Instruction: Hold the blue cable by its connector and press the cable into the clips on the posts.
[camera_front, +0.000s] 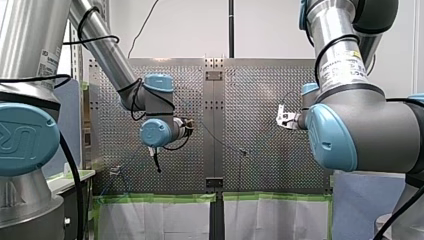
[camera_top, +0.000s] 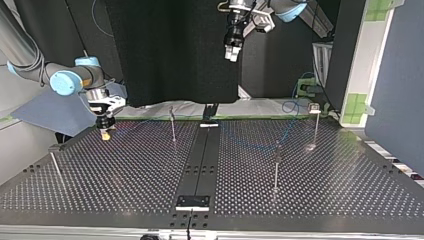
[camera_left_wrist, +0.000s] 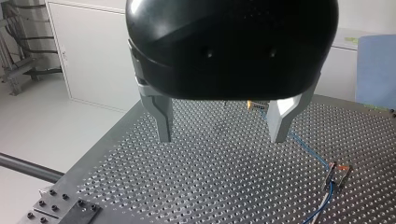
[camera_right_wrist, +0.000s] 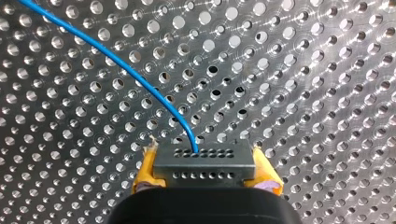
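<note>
connector (camera_right_wrist: 204, 171) clamped in right hand (camera_right_wrist: 205, 161), blue cable (camera_right_wrist: 116, 65) ahead

Perforated table (camera_top: 125, 185) with thin upright posts (camera_top: 276, 170) and blue cable (camera_left_wrist: 303, 145).

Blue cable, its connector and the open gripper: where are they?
blue cable (camera_right_wrist: 116, 63), right wrist view, mid-curve.
connector (camera_right_wrist: 204, 163), right wrist view, grey top face.
left gripper (camera_left_wrist: 222, 137), left wrist view, midway between fingertips.

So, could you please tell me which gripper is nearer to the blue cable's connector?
Right. My right gripper is shut on the connector, a yellow pad at each side. My left gripper hangs open above the perforated table, well apart from it.
</note>
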